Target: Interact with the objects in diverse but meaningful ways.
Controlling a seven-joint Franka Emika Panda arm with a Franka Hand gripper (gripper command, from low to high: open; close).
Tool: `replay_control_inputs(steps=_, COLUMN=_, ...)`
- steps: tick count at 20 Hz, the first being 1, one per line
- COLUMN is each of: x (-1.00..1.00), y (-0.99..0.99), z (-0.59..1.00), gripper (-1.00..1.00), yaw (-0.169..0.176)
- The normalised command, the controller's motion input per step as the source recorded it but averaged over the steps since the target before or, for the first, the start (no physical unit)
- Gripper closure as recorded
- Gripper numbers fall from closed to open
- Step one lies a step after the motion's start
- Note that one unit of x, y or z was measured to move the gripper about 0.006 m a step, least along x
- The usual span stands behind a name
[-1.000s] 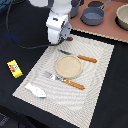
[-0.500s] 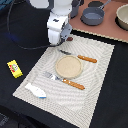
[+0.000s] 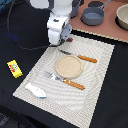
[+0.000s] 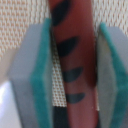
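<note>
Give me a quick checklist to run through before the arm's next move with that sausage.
1. Brown sausage between the gripper pads: ok.
2. Pads closed firmly on it: cannot tell.
3. Sausage lifted off the striped placemat: cannot tell.
4. Plate, knife and fork lie apart from the gripper: ok.
5. Fish and yellow packet away from the arm: ok.

A lab-style robot test bench: a black tabletop (image 3: pixel 30 35) bears a striped placemat (image 3: pixel 95 95) set with toy knife (image 3: pixel 80 56), fork (image 3: pixel 65 81) and plate (image 3: pixel 68 66), just beside the pincer; a cable (image 3: pixel 22 46) trails nearby.
</note>
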Motion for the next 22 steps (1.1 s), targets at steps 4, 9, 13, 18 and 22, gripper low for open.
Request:
replay_control_inputs(steps=4, x=0.0, y=0.11, z=0.17, gripper=1.0, yaw=0.002)
replay_control_inputs(steps=9, x=0.12, y=0.2, z=0.71, gripper=1.0, yaw=0.0)
replay_control_inputs(steps=13, x=0.56, y=0.43, z=0.99, gripper=1.0, yaw=0.0)
replay_control_inputs(steps=18, x=0.82, y=0.6, z=0.99, gripper=1.0, yaw=0.0)
replay_control_inputs(steps=22, x=0.84, y=0.63, z=0.9, gripper=1.0, yaw=0.0)
